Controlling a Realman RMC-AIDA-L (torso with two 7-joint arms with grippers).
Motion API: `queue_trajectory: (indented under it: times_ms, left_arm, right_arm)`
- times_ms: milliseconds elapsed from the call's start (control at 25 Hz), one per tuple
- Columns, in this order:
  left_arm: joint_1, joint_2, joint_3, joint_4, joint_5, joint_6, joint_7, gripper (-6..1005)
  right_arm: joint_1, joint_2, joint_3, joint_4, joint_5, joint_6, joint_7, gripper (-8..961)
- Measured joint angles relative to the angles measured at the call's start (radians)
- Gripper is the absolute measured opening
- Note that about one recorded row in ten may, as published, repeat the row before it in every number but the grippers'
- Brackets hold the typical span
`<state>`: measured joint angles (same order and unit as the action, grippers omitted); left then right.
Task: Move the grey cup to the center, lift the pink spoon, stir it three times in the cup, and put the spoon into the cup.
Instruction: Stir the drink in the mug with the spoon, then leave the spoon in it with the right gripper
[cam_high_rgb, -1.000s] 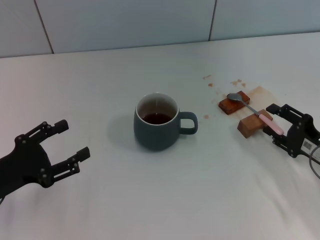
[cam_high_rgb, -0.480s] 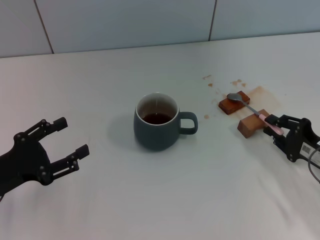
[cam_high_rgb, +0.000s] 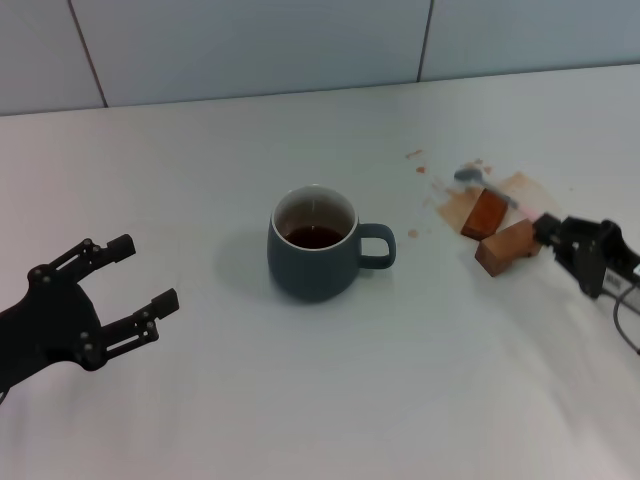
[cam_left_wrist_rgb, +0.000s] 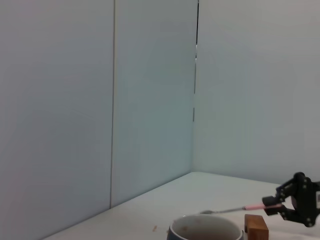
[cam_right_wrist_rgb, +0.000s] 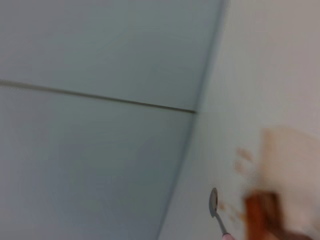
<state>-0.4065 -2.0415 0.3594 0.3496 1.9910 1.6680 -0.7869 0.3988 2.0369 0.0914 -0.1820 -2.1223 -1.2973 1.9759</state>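
The grey cup (cam_high_rgb: 314, 243) stands upright near the middle of the white desk (cam_high_rgb: 300, 400), its loop handle pointing toward the robot's right and dark reddish-brown liquid visible inside its white interior. In the left wrist view the cup rim (cam_left_wrist_rgb: 205, 227) shows at the lower edge. The right gripper (cam_high_rgb: 557, 233) is at the right side of the desk, closed on the pale pink handle end of the pink spoon (cam_high_rgb: 492, 187); the spoon is raised off the desk and extends from the gripper toward the far left, with its grey metal bowl above the stained area. The left wrist view confirms this: the right gripper (cam_left_wrist_rgb: 274, 203) pinches the pink handle, and the spoon (cam_left_wrist_rgb: 235, 208) runs nearly level above the desk surface. In the right wrist view the spoon bowl (cam_right_wrist_rgb: 214, 201) and neck show against the desk, blurred. Two brown wooden blocks lie just beside the right gripper: the nearer block (cam_high_rgb: 510, 246) touches or nearly touches the farther block (cam_high_rgb: 485, 213), which sits tilted on a light brown spill stain (cam_high_rgb: 520, 185). Small brown droplets (cam_high_rgb: 414, 155) mark the desk between the cup and the stain. The left gripper (cam_high_rgb: 128, 285) hovers at the left side of the desk, well apart from the cup, fingers spread wide and holding nothing. No legible writing or brand marking is visible on any item.
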Motion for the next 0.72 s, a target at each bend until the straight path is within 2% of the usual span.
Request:
queue_trajectory:
  times_ms: [80, 120, 160, 280, 320, 360, 400, 480, 560, 680, 720]
  left_arm:
    - [0.0, -0.001, 0.0, -0.001, 0.0, 0.001, 0.0, 844]
    - [0.001, -0.001, 0.0, -0.001, 0.0, 0.001, 0.0, 844]
    - [0.001, -0.001, 0.0, -0.002, 0.0, 0.002, 0.0, 844]
    - [0.002, -0.001, 0.0, -0.003, 0.0, 0.002, 0.0, 844]
    - [0.002, -0.002, 0.0, -0.004, 0.0, 0.0, 0.0, 844]
    - [0.002, -0.002, 0.002, -0.005, 0.001, -0.001, 0.0, 844]
    - [0.002, -0.002, 0.003, -0.006, 0.001, -0.003, 0.0, 844]
    - [0.002, -0.002, 0.005, -0.007, 0.004, -0.004, 0.0, 844]
    - [0.002, -0.003, 0.006, -0.009, 0.005, -0.008, -0.001, 844]
    - [0.002, -0.004, 0.006, -0.009, 0.006, -0.01, -0.001, 844]
    - [0.001, -0.005, 0.006, -0.01, 0.007, -0.011, -0.001, 844]
  right_arm:
    - [0.012, 0.004, 0.001, -0.01, 0.036, -0.021, -0.138, 119]
    - [0.02, 0.013, 0.002, -0.025, 0.087, -0.054, -0.291, 119]
    - [0.02, 0.013, 0.002, -0.025, 0.087, -0.054, -0.291, 119]
    - [0.03, 0.028, -0.002, -0.057, 0.202, -0.191, -0.583, 119]
    - [0.041, 0.024, -0.008, -0.084, 0.242, -0.309, -0.708, 119]
    - [0.041, 0.024, -0.008, -0.084, 0.242, -0.309, -0.708, 119]
    - [0.052, 0.016, -0.013, -0.107, 0.246, -0.378, -0.744, 119]
    - [0.078, -0.005, -0.05, -0.169, 0.245, -0.507, -0.764, 119]
    - [0.108, -0.025, -0.129, -0.26, 0.245, -0.59, -0.707, 119]
    - [0.159, -0.039, -0.299, -0.455, 0.244, -0.623, -0.47, 119]
    - [0.181, -0.044, -0.429, -0.586, 0.24, -0.619, -0.32, 119]
